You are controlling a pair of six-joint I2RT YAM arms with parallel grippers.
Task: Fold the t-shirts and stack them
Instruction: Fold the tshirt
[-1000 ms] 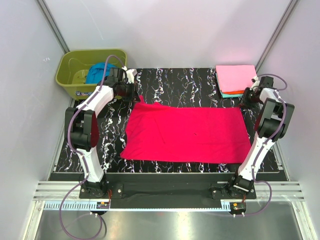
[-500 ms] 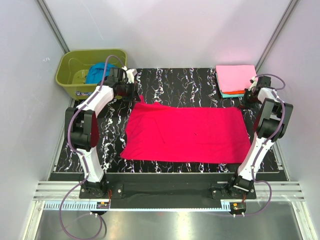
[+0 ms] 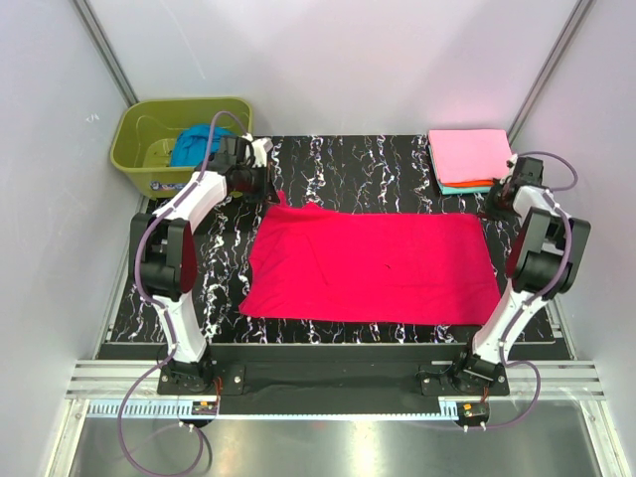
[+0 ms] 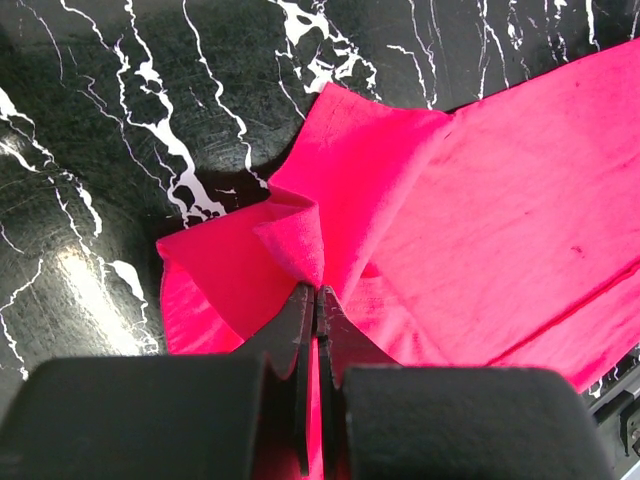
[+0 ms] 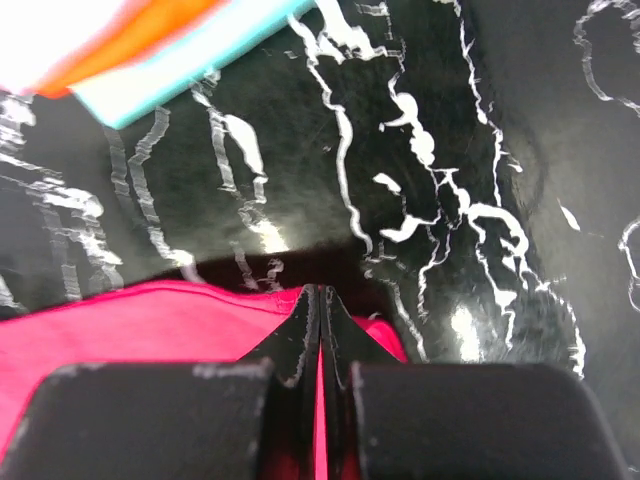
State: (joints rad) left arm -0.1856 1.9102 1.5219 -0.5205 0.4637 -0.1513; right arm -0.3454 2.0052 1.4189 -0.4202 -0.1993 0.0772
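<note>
Mid-frame, one crimson-red t-shirt lay spread.
The left gripper and right gripper pinched its corners; blue t-shirt half hidden.

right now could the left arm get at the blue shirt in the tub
Probably not yet: the left gripper is shut on the red t-shirt corner, though the blue shirt lies close by.

In your right wrist view the far-right stack is blurred and cut off by the top edge; far left in the top view, the tub wall hides part of the blue t-shirt.
</note>
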